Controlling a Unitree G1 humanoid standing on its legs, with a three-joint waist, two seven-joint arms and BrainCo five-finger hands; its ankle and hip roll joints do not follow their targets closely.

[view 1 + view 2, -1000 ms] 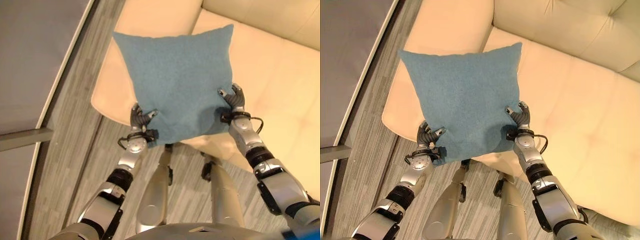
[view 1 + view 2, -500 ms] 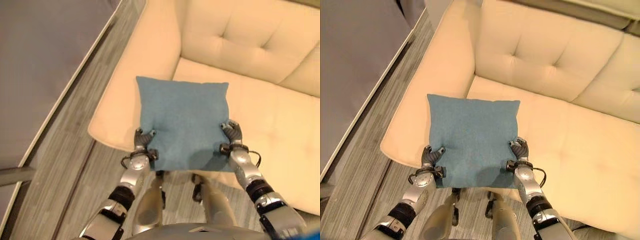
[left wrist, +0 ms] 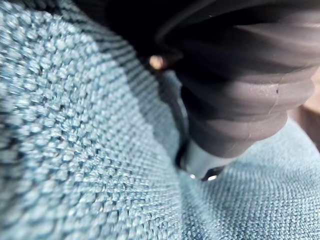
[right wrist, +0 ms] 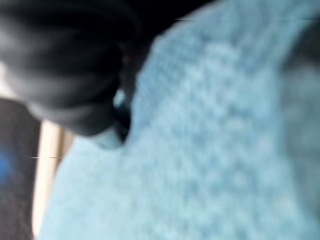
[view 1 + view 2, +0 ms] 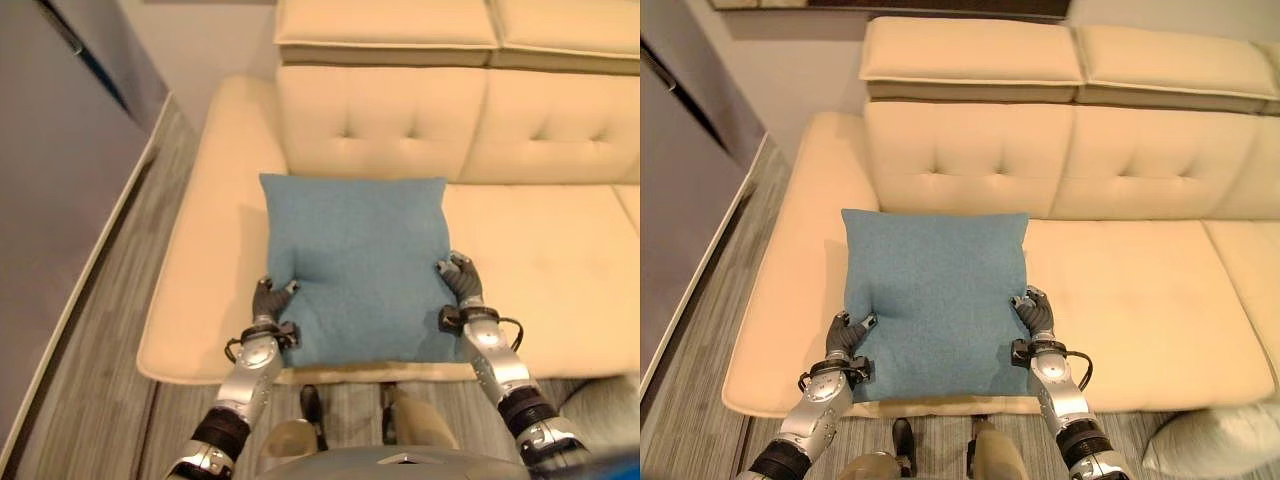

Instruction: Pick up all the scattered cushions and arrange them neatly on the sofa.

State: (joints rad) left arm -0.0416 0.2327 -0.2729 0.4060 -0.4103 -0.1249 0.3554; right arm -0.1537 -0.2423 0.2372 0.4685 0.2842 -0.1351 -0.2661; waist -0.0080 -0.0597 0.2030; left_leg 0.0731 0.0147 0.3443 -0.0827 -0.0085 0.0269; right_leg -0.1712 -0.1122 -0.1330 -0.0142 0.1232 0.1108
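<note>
Eye views – cushion (image 5: 355,268): blue, square, coarse weave, held above sofa (image 5: 560,250) seat, far edge toward backrest.
Left hand (image 5: 268,303): pinches near-left corner.
Right hand (image 5: 460,283): clasps near-right edge.
Wrist views – cushion: weave pressed against both hands.

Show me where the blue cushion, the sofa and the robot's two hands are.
blue cushion (image 5: 935,300), right eye view, middle of its face.
sofa (image 5: 1140,290), right eye view, bare seat.
left hand (image 5: 268,300), left eye view, its back.
right hand (image 5: 462,283), left eye view, its back.
</note>
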